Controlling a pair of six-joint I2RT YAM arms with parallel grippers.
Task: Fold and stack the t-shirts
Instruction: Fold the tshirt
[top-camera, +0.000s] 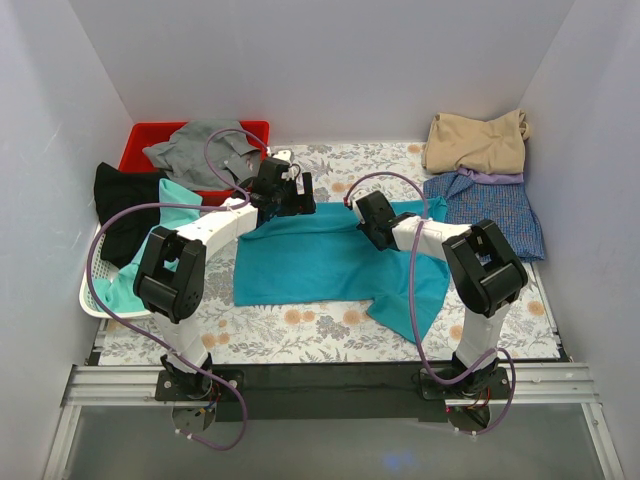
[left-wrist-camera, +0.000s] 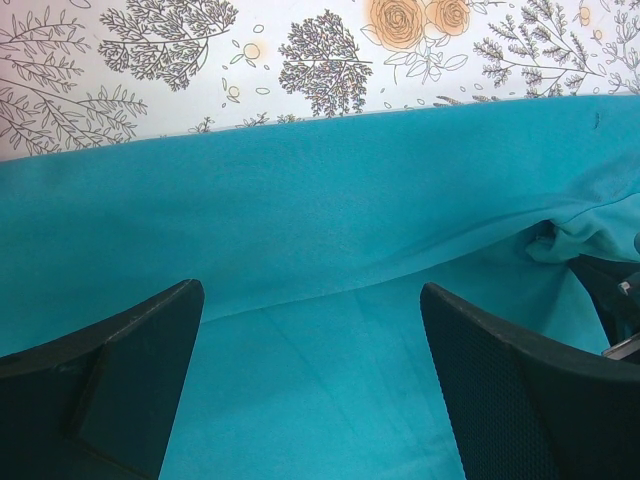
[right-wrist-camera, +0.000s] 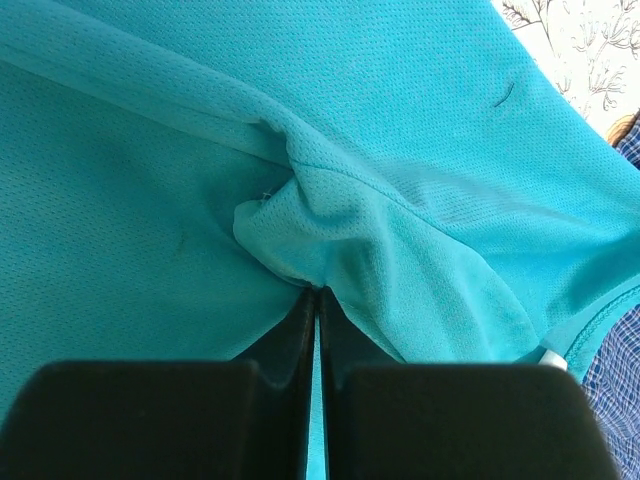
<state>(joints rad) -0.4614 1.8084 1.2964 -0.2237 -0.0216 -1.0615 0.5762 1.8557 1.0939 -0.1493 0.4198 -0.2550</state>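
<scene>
A teal-blue t-shirt (top-camera: 320, 260) lies spread on the flowered tabletop, one part trailing toward the front right. My left gripper (top-camera: 298, 195) hovers open over its far left edge; in the left wrist view its fingers (left-wrist-camera: 150, 340) stand wide apart above the smooth teal cloth (left-wrist-camera: 320, 200), holding nothing. My right gripper (top-camera: 362, 222) is at the shirt's far middle. In the right wrist view that gripper (right-wrist-camera: 318, 292) is shut on a bunched fold of the teal shirt (right-wrist-camera: 200, 150). Tan (top-camera: 475, 142) and blue-purple checked (top-camera: 490, 205) shirts are piled at the back right.
A red bin (top-camera: 150, 135) at the back left holds a grey garment (top-camera: 200, 145). A black shirt (top-camera: 125, 205) and a turquoise one (top-camera: 150, 255) lie over a white basket (top-camera: 90, 300) at the left. White walls close in three sides. The checked cloth (right-wrist-camera: 620, 380) lies close to my right gripper.
</scene>
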